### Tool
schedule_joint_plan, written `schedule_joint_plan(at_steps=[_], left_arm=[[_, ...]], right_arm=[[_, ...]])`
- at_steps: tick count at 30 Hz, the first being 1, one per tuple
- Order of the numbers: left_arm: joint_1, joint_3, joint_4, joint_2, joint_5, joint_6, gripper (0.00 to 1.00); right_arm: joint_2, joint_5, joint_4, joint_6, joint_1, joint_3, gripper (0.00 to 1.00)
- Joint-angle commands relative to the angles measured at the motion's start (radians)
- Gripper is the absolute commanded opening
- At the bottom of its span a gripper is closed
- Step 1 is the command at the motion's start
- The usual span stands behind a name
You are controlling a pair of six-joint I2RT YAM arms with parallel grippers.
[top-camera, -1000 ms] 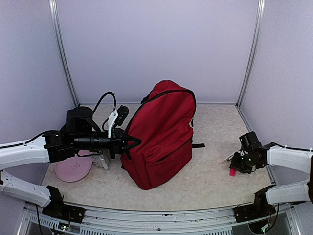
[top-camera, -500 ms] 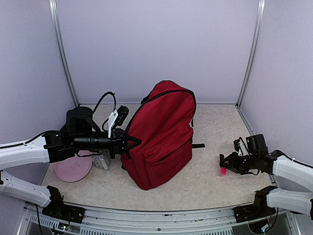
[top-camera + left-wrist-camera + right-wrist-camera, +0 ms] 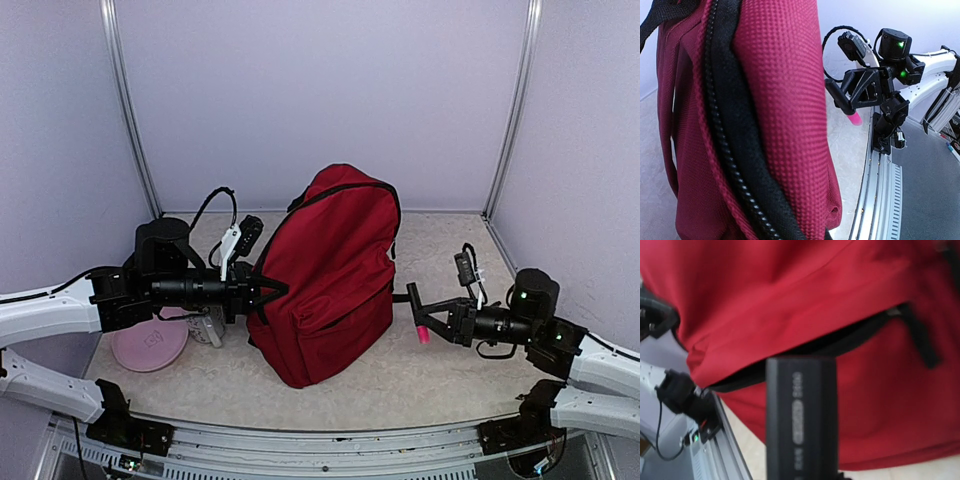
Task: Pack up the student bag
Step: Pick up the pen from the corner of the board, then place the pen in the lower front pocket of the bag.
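The student bag [image 3: 335,265], a large dark red backpack, stands upright mid-table. It fills the left wrist view [image 3: 782,100] and the right wrist view [image 3: 790,295]. My left gripper [image 3: 272,290] is shut on the bag's left edge by the black zipper [image 3: 725,150]; its fingers are hidden in its own view. My right gripper [image 3: 418,308] hovers just right of the bag. It is shut on a black marker with a pink end [image 3: 422,333], which shows as a black bar in the right wrist view [image 3: 800,420]. A dark zipper gap [image 3: 840,340] lies ahead of it.
A pink disc [image 3: 150,346] and a small grey pouch [image 3: 209,326] lie left of the bag, under my left arm. Walls close three sides. A metal rail [image 3: 330,440] runs along the front edge.
My right arm has lifted the pink-ended marker off the table at the right and carried it left, up to the bag's side. My left arm and the bag have not moved.
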Motion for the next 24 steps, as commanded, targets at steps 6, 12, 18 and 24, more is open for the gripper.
schedule_joint_plan(at_steps=[6, 12, 18, 24], left_arm=[[0.011, 0.023, 0.012, -0.027, -0.019, 0.018, 0.00], [0.012, 0.023, 0.015, -0.025, -0.010, 0.016, 0.00], [0.012, 0.022, 0.018, -0.022, -0.006, 0.015, 0.00], [0.012, 0.023, 0.014, -0.017, 0.000, 0.019, 0.00]], right_arm=[[0.284, 0.052, -0.074, -0.280, 0.192, 0.195, 0.00], [0.466, 0.203, -0.185, -0.487, 0.265, 0.382, 0.00], [0.617, 0.348, -0.375, -0.754, 0.292, 0.593, 0.00], [0.678, 0.485, -0.441, -1.055, 0.355, 0.746, 0.00]])
